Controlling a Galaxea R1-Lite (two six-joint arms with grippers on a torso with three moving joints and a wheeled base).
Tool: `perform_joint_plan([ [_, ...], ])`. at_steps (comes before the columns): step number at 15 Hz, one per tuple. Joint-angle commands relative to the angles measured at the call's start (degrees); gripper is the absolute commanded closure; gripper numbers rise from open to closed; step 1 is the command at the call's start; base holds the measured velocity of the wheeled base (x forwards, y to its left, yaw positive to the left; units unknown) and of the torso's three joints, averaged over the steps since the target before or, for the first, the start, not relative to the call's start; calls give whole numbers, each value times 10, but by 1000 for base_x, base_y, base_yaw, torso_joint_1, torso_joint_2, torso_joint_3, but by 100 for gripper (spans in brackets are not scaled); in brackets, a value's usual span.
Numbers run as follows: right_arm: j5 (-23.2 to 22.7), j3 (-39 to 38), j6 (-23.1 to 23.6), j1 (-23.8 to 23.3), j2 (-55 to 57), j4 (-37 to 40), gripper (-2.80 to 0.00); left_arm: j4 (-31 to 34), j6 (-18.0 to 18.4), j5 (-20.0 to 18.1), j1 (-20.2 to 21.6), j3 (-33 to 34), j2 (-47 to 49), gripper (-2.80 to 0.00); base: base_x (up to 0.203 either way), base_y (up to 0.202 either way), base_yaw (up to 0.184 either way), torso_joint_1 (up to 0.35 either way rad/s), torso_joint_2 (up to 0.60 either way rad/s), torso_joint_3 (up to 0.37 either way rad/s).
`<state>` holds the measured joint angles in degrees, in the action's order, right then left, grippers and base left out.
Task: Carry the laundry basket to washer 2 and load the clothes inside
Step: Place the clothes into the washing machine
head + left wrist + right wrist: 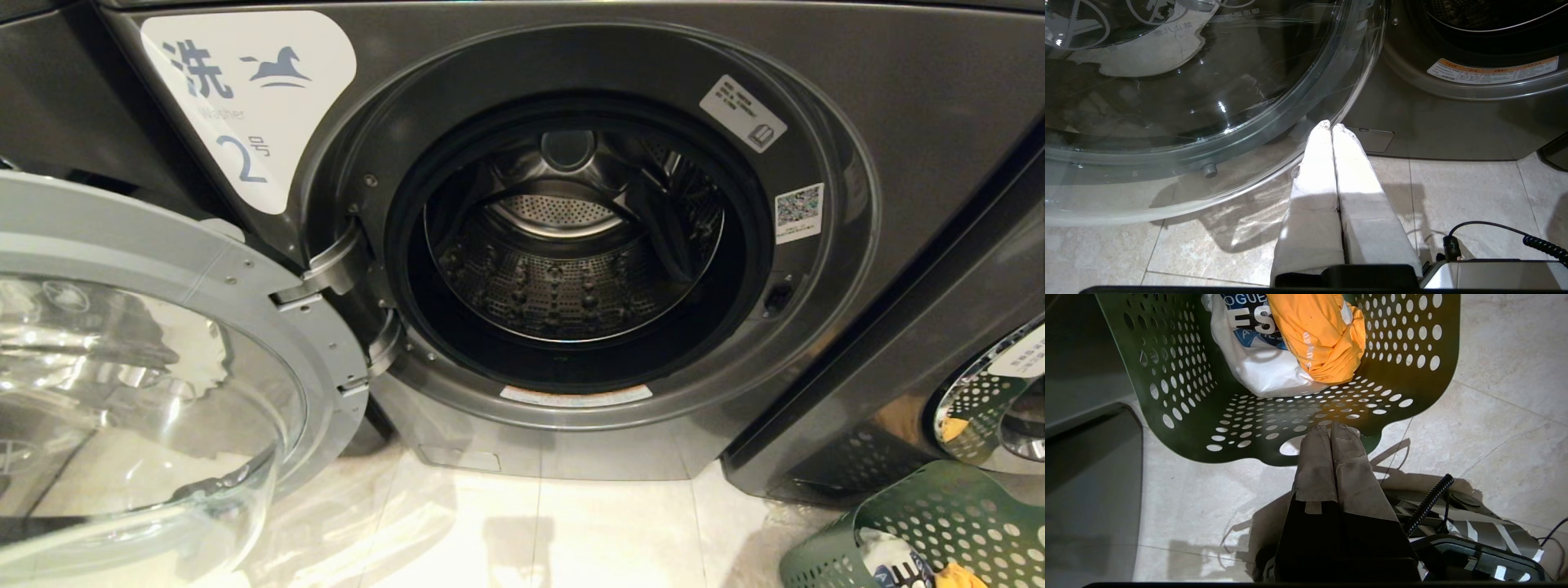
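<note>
Pale floor tiles (604,531) are being shown running up to washer 2 (857,57), whose label (245,98) is sitting at 10 o'clock of the head view. Its door (163,359) is being held swung wide open at 8 o'clock, and the drum (571,245) is being presented straight toward the camera, its axis running front to back. A second washer (939,343) is being seen at 4 o'clock.

The left gripper (1331,125) is being held low over the tiles, pointed at the washer's base just beside the door's glass edge, with its fingers pressed together on nothing. The right gripper (1331,428) is being aimed down at the basket's near rim, its fingers likewise pressed together and empty.

The basket (939,523) is being kept upright on the floor at 5 o'clock of the head view, mouth upward, with a white garment (1253,363) and an orange garment (1318,339) inside.
</note>
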<state>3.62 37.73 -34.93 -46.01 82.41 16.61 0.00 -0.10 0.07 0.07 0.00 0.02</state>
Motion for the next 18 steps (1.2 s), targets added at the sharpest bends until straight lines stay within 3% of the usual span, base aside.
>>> perform_joint_plan([
  [1, -36, 2, 42, -69, 7, -4, 0, 0, 0, 0, 0, 0, -1, 0, 0, 0, 0, 0, 0, 0],
  [2, -50, -1, 79, -99, 17, -14, 0, 0, 0, 0, 0, 0, -1, 0, 0, 0, 0, 0, 0, 0],
  [3, -56, -10, 108, -116, 31, -24, -280, 0, -1, 0, 0, 0, 0, 0, 0, 0, 0, 0, 0, 0],
  [5, -59, -31, 147, -136, 49, -50, -280, 0, -1, 0, 0, 0, 0, 0, 0, 0, 0, 0, 0, 0],
  [7, -66, -57, 155, -136, 66, -89, -280, 0, 0, 0, 0, 0, -1, 0, 0, 0, 0, 0, 0, 0],
  [12, -154, -103, 219, -136, 97, -125, -280, 0, 0, 0, 0, 0, -1, 0, 0, 0, 0, 0, 0, 0],
  [14, -163, -93, 231, -136, 124, -127, -280, 0, 0, 0, 0, 0, -1, 0, 0, 0, 0, 0, 0, 0],
  [18, -163, -77, 239, -136, 250, -252, -280, 0, -1, 0, 0, 0, -1, 0, 0, 0, 0, 0, 0, 0],
])
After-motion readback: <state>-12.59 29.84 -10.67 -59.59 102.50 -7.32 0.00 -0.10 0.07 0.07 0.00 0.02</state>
